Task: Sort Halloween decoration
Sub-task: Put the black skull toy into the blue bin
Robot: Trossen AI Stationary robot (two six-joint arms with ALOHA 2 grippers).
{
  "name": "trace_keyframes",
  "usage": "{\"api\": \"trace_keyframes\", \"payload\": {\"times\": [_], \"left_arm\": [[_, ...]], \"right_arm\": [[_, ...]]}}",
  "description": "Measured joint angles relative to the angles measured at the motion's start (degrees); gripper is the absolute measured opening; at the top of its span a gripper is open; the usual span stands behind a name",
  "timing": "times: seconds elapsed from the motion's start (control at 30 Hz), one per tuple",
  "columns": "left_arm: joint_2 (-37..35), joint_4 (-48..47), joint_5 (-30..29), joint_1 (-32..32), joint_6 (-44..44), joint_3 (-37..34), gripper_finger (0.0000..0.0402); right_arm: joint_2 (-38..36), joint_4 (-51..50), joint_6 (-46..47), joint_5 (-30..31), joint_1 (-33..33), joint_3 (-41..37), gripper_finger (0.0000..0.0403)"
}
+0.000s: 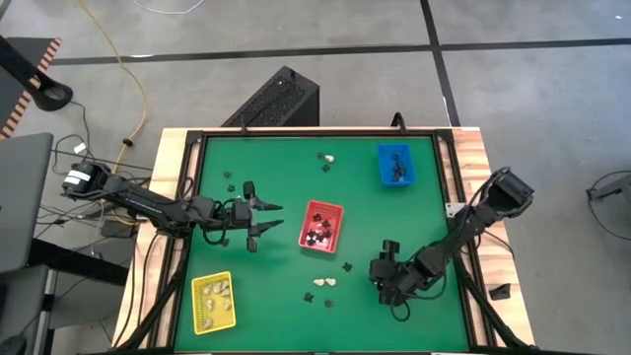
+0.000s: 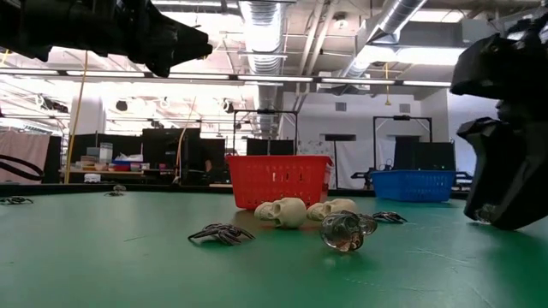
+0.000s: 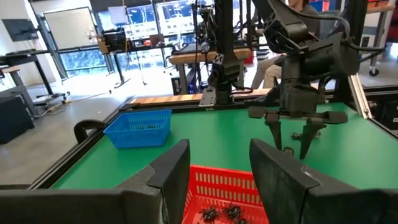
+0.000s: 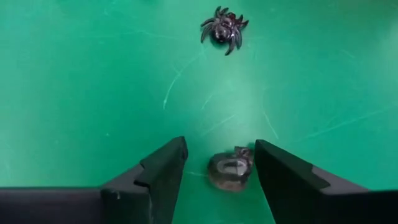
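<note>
My right gripper [image 4: 219, 171] stands open near the table's near right [image 1: 383, 288], fingers slanting down at the green mat. A small dark ring-like decoration piece [image 4: 230, 169] lies on the mat between its fingers, close to one of them. A black spider [image 4: 224, 28] lies ahead of it. Two cream skulls [image 2: 282, 211] and another black spider [image 2: 223, 233] rest on the mat near the front middle. My left gripper [image 1: 264, 222] waits open and level, just left of the red tray [image 1: 335, 212], which holds black spiders [image 3: 224, 213]. My right gripper has its fingers on either side of the small dark piece [image 4: 244, 163], which lies on the mat. One fingertip [image 4: 264, 168] stands right beside it; I cannot tell whether it touches. The other fingertip is clearly apart from it.
A blue tray [image 1: 396, 165] stands at the far right, and a yellow tray [image 1: 214, 301] with cream pieces at the near left. More small pieces lie at the far middle [image 1: 325, 158] and far left [image 1: 229, 177]. A raised black frame [image 1: 193, 177] borders the mat.
</note>
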Motion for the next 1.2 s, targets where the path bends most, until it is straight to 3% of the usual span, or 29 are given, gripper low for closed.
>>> {"api": "trace_keyframes", "payload": {"times": [0.27, 0.5, 0.77, 0.97, 1.2], "left_arm": [[0.00, 0.02, 0.00, 0.00, -0.09, 0.00, 0.0157], [0.02, 0.04, 0.00, 0.00, -0.30, 0.02, 0.0157], [0.02, 0.02, 0.00, 0.00, -0.35, 0.02, 0.0157], [0.02, 0.03, 0.00, 0.00, -0.13, 0.02, 0.0157], [0.02, 0.04, 0.02, 0.00, -0.20, 0.02, 0.0157]], "right_arm": [[0.35, -1.91, 4.82, 3.04, 2.53, 0.00, 0.0179], [-0.35, -3.21, 2.73, 2.80, 2.25, 0.39, 0.0128], [-9.73, -10.66, -4.94, 2.57, -1.79, 3.24, 0.0125], [-20.72, -18.01, -12.01, 5.03, -10.66, 3.74, 0.0119], [-28.68, -22.70, -23.36, 5.72, -30.20, 3.74, 0.0118]]}}
